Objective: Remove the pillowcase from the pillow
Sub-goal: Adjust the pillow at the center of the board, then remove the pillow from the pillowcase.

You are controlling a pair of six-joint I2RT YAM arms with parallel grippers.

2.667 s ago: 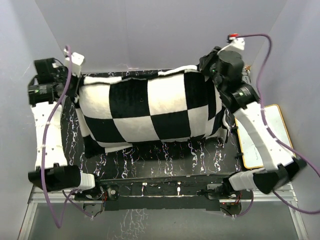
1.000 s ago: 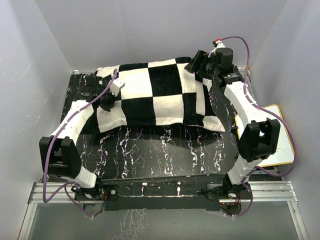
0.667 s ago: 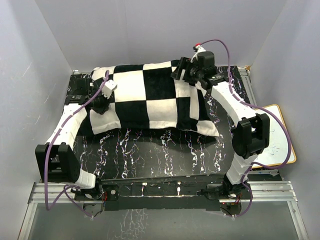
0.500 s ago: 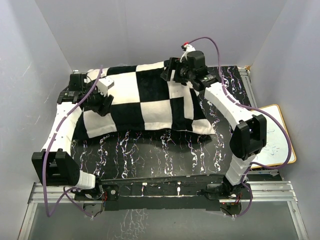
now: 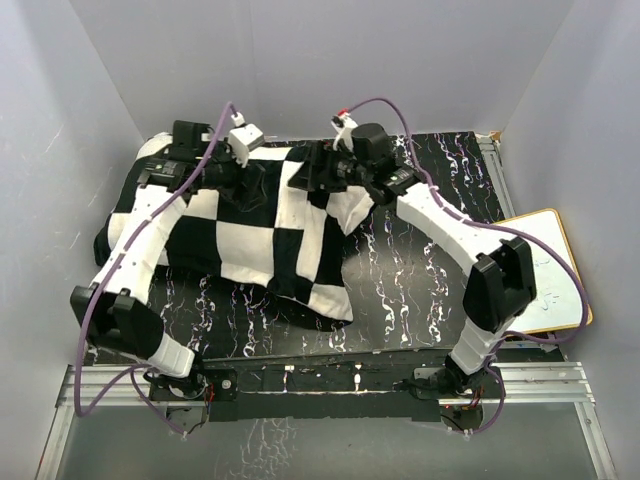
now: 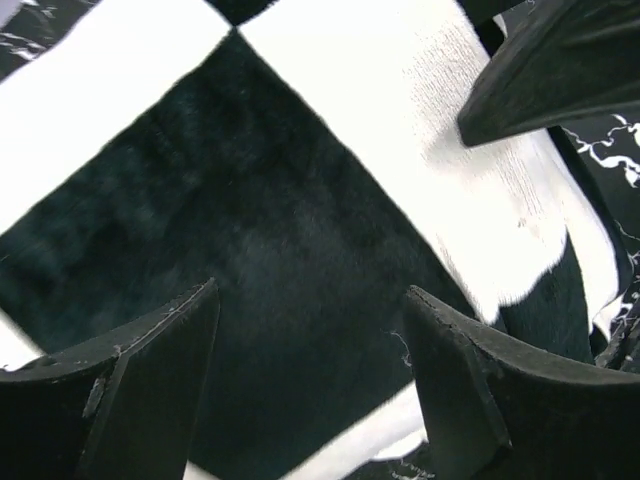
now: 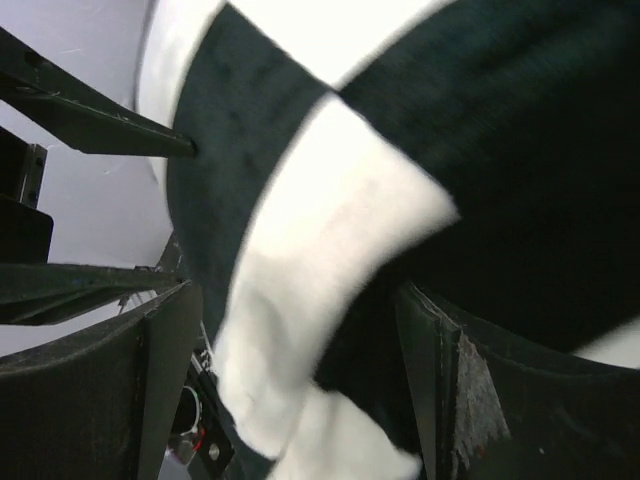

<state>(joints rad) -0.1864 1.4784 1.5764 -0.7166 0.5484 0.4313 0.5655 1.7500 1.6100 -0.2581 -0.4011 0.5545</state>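
Note:
The black-and-white checkered pillowcase (image 5: pixel 240 240) lies bunched over the left half of the table, one corner trailing toward the front. The pillow is hidden inside it. My left gripper (image 5: pixel 240 172) hangs at the case's far edge. In the left wrist view this gripper (image 6: pixel 312 295) is open just above a black square of the pillowcase (image 6: pixel 270 230). My right gripper (image 5: pixel 312 178) is close beside it on the right. Its jaws (image 7: pixel 298 290) are open, with a loose fold of pillowcase (image 7: pixel 330 230) between the fingers. A right finger (image 6: pixel 560 70) shows in the left wrist view.
The tabletop (image 5: pixel 430 290) is black with white marbling. A white board with an orange rim (image 5: pixel 548 265) lies off the table's right edge. Grey walls (image 5: pixel 60 110) close in the left, back and right. A metal rail (image 5: pixel 320 385) runs along the front.
My right arm has swept left and dragged the pillowcase to the left half of the table. My left gripper went from shut to open and let go of the fabric.

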